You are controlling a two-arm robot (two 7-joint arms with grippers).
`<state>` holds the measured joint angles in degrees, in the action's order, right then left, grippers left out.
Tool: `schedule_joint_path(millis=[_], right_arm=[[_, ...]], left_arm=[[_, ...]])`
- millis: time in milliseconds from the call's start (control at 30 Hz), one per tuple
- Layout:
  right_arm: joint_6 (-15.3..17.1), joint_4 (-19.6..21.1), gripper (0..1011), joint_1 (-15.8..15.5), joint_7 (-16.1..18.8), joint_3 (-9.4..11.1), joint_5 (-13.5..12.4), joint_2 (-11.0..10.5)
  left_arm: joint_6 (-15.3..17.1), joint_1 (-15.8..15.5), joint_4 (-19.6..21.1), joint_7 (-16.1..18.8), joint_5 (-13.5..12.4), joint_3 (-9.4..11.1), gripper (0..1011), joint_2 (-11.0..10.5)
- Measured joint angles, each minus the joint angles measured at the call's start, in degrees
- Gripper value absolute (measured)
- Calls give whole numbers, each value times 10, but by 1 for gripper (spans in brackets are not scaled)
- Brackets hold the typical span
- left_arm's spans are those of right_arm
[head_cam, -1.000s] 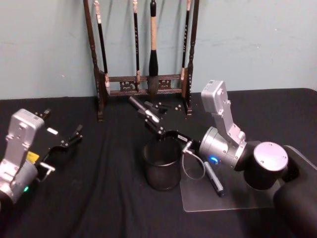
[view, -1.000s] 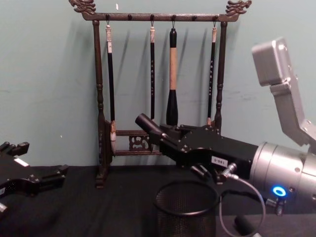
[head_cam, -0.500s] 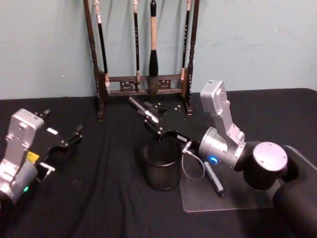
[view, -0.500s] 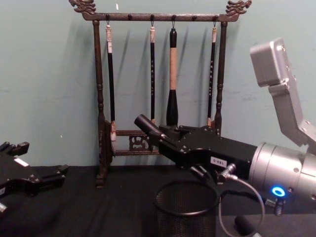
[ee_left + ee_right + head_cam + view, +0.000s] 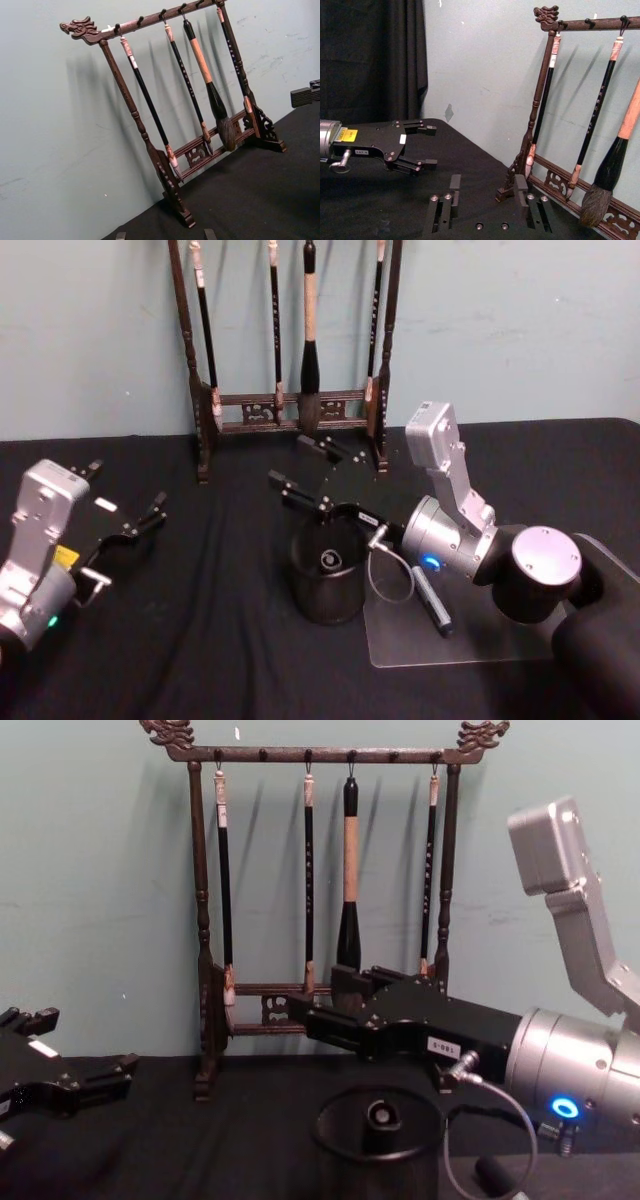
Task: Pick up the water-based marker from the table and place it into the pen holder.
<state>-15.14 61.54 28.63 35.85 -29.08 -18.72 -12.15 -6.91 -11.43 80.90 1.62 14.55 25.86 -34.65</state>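
Right gripper wide open and empty above pen holder, marker standing inside, left gripper open, idle at left

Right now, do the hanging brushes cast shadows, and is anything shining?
Chest view: the brushes cast soft shadows on the wall beside them; a blue light glows on the right arm. Head view: the clear sheet on the black cloth shows a pale sheen.

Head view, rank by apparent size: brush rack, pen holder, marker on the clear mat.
1. brush rack: largest, even though it stands farthest back.
2. pen holder
3. marker on the mat: smallest.
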Motion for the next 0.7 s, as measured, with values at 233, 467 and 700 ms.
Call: schedule_joint_path(millis=[233,467,700], right_arm=[[0,0,891,0,0,0,0,0],[0,1,1002,0,0,0,-1,0],[0,4,1002,-1,-1,0,-1,-1]], left_arm=[[0,0,0,0,0,0,1009,0],[0,0,0,0,0,0,1009,0],[0,0,0,0,0,0,1009,0]])
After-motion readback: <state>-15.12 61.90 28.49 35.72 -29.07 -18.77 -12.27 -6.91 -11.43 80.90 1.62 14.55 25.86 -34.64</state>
